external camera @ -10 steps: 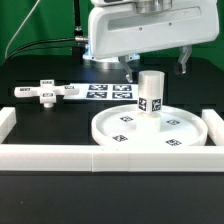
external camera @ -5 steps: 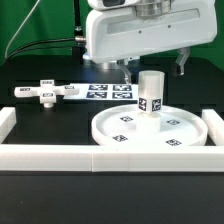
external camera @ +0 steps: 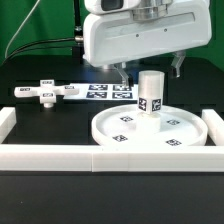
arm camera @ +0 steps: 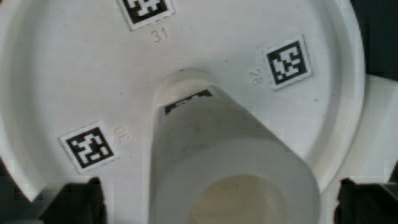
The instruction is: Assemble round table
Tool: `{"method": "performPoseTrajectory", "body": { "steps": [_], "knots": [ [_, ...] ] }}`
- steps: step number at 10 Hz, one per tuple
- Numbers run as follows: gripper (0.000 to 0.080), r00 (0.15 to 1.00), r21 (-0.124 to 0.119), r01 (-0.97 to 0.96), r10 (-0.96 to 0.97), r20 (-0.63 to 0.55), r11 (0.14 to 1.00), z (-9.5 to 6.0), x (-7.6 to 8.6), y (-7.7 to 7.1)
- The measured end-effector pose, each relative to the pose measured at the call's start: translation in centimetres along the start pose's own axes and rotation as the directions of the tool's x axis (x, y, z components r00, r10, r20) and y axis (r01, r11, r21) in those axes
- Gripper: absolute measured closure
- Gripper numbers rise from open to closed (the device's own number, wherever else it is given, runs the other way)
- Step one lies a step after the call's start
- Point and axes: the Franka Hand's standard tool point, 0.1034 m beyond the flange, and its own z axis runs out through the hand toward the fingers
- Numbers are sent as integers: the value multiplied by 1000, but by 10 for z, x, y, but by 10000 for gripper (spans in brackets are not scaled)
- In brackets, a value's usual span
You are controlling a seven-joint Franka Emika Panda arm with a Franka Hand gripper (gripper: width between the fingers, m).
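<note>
Black desk (external camera: 50, 125) spreads under me, fenced on its near side by long white border rails (external camera: 100, 160). The round disc (external camera: 100, 128) lies flat on the near part of the desk, toward the exterior view's right, just behind the front rail. The short post (external camera: 150, 95) stands upright at the disc's middle, with a square tag on its side. My claw (external camera: 151, 68) hangs right above the post, its jaws set apart, one on each side of the post's top. In my wrist view the dark fingertips (arm camera: 75, 200) seem to stand clear of the post, though the blur makes me unsure. The cross-shaped foot piece (external camera: 45, 92) lies flat farther back, toward the exterior view's left, well apart from the disc. The marker board (external camera: 108, 92) lies just beside it, between it and the post.
</note>
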Motion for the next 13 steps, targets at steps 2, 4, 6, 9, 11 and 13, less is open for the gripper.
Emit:
{"method": "performPoseTrajectory", "body": {
  "steps": [2,4,6,9,11,13],
  "knots": [
    [151,1000,1,1,-1,2,1000,1,-1,1],
    [391,1000,1,3,-3,1,1000,1,0,0],
    [390,1000,1,-16,16,1,1000,1,0,0],
    [390,994,2,-113,113,1,994,1,0,-1],
    [390,952,14,-305,305,0,952,1,0,1],
    [390,876,24,-483,483,-15,876,2,1,1]
  ]
}}
